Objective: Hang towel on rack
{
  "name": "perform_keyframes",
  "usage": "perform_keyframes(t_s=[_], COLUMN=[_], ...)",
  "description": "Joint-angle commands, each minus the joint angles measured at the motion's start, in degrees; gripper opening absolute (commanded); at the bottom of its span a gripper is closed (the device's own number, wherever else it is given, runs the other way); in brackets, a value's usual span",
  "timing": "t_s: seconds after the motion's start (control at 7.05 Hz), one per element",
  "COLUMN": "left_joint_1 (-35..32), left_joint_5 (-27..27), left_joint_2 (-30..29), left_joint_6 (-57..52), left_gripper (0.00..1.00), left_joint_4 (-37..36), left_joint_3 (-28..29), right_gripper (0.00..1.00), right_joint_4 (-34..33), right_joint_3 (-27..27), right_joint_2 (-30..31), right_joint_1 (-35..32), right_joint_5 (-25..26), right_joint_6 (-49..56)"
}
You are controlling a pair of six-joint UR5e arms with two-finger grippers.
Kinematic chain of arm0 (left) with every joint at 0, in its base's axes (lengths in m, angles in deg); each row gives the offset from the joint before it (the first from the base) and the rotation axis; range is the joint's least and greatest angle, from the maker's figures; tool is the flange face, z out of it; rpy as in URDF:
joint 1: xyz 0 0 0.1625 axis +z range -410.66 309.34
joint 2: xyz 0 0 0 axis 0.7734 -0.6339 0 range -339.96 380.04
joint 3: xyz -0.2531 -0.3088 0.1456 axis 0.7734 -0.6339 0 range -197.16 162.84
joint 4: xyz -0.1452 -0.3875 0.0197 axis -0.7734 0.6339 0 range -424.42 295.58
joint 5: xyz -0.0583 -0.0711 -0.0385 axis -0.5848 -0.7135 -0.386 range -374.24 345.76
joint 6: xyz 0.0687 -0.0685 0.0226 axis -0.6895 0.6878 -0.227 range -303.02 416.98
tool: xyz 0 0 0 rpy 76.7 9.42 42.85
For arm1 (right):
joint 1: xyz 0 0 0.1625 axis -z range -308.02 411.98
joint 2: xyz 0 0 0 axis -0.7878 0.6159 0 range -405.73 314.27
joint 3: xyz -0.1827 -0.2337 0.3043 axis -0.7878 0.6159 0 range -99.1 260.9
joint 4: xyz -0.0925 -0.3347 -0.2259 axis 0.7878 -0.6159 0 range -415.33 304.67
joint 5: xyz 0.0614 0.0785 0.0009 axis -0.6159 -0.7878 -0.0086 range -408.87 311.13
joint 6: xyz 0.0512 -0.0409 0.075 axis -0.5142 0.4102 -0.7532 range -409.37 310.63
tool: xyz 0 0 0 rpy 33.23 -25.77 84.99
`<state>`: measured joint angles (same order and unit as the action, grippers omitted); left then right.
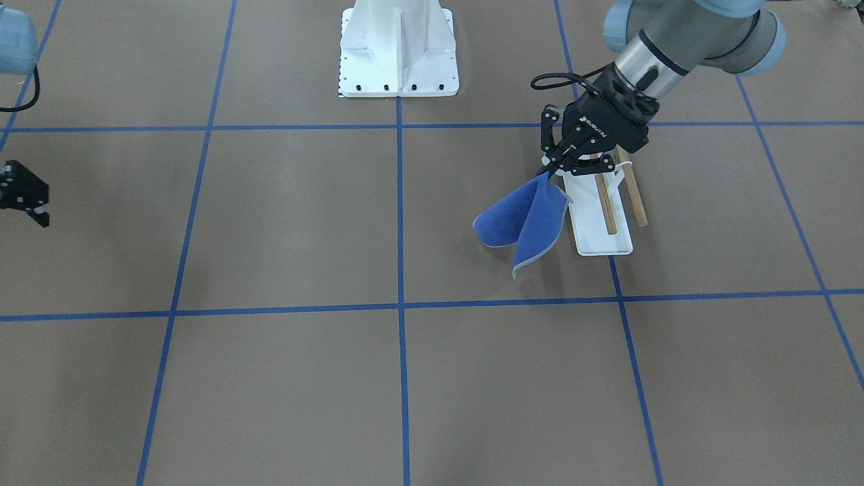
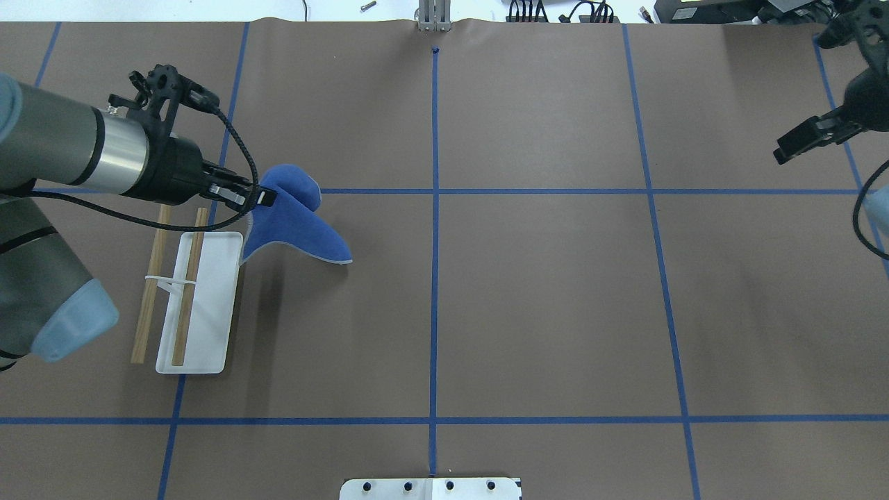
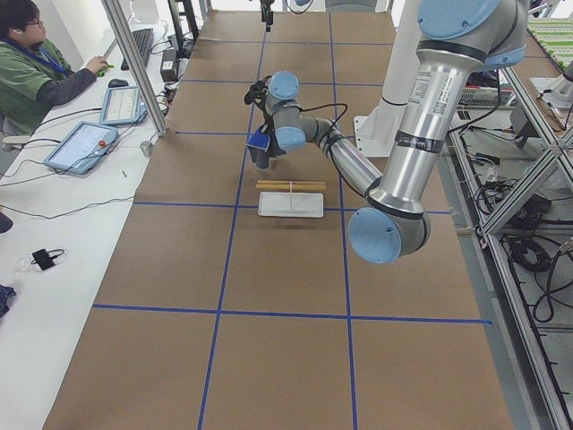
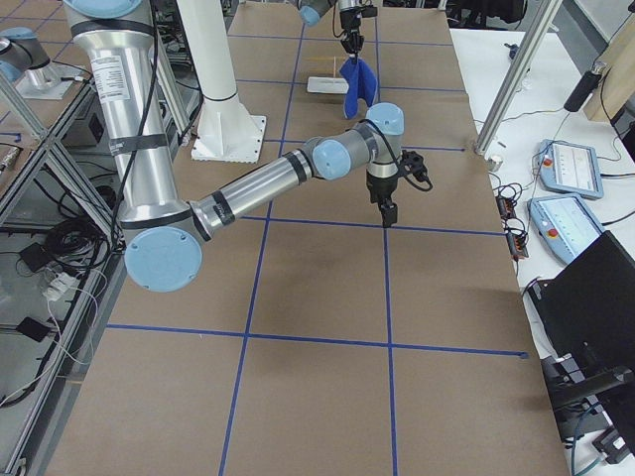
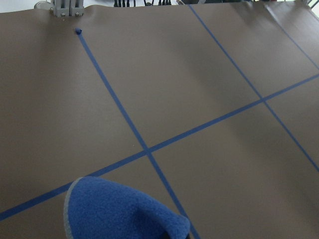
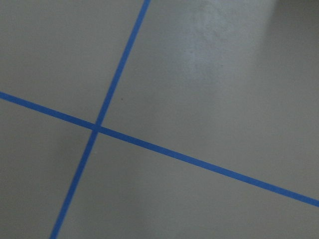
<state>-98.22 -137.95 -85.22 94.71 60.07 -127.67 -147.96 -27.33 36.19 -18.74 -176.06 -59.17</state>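
Note:
My left gripper (image 1: 550,172) is shut on one corner of the royal-blue towel (image 1: 526,219) and holds it up, so the cloth hangs folded with its pale edging showing. In the overhead view the left gripper (image 2: 260,198) and the towel (image 2: 292,222) are just past the far end of the rack. The rack has a flat white base (image 2: 208,278) and two light-brown dowels (image 2: 187,292) above it; it also shows in the front view (image 1: 601,229). The towel's top shows in the left wrist view (image 5: 124,211). My right gripper (image 2: 799,142) is far off at the other side, open and empty.
The big white bolted pedestal (image 1: 398,47) stands at the robot's side of the table, middle. Blue tape lines (image 2: 434,278) cross the brown table cover. An operator (image 3: 36,63) sits at a side desk with tablets.

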Motion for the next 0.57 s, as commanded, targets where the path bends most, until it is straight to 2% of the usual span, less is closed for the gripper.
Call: perform_keyframes(t_s=[0.0,0.28,0.43], left_joint_1=[-4.44,-10.50,-13.75], left_joint_5=[-4.94,-10.03,-13.19], left_joint_2=[4.79,9.27,9.37], left_joint_6=[-8.43,-19.65,-22.14], left_gripper=[0.00,0.00,0.00], left_joint_4=[0.14,0.05,0.22], left_joint_3=[0.03,0.73,2.48], right_gripper=[1.00,1.00,1.00], right_joint_4=[0.09,0.09,0.00], right_joint_3=[3.10,3.29,3.38], right_joint_2=[5.24,7.72,7.81], right_joint_1=[-7.48,-9.87,-9.88], right_joint_5=[-4.28,-4.30,-4.21], right_joint_6=[13.53,17.09,17.01])
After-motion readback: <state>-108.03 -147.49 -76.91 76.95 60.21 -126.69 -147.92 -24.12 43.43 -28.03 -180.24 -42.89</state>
